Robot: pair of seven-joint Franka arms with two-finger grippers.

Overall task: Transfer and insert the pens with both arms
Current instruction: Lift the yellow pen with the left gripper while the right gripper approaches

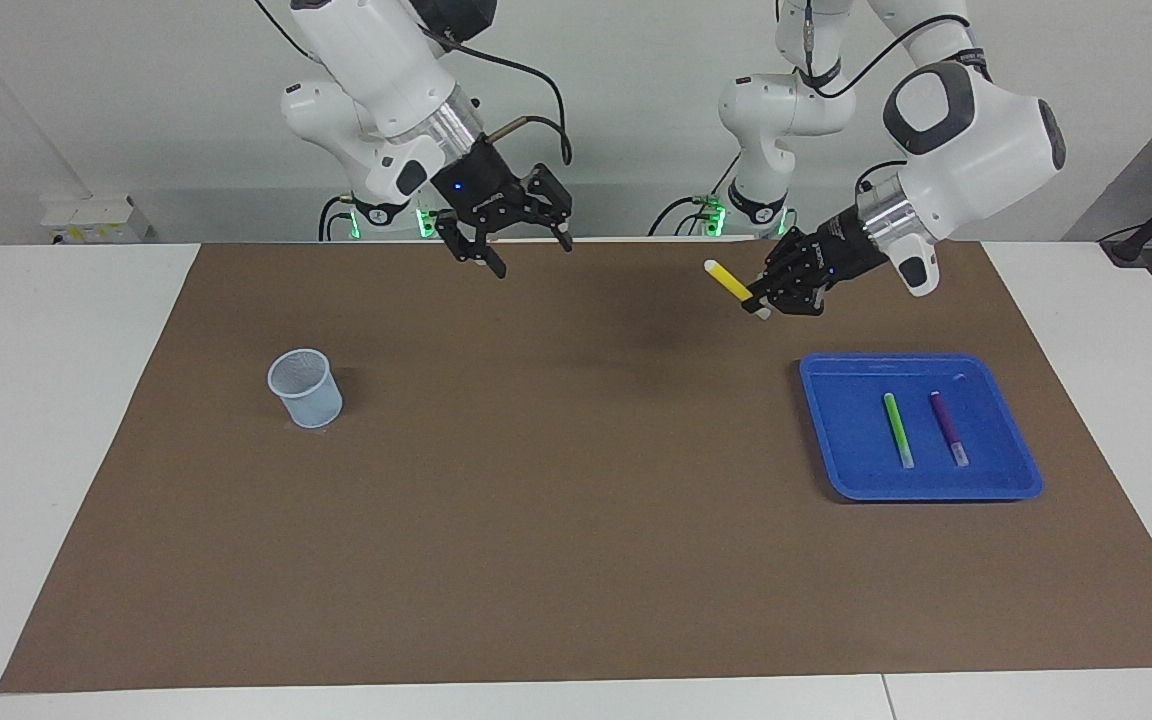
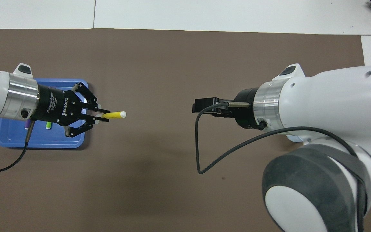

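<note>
While the left gripper [image 1: 762, 298] grasps the yellow pen [image 1: 728, 280] above the brown mat [image 1: 556, 520], the right gripper [image 1: 526, 245] hangs released.

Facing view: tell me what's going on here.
The left gripper is up over the mat, jaws shut on the yellow pen, pointing it toward the right gripper, which hangs open over the mat. The green pen and purple pen lie in the blue tray. The cup holds no pen.
</note>
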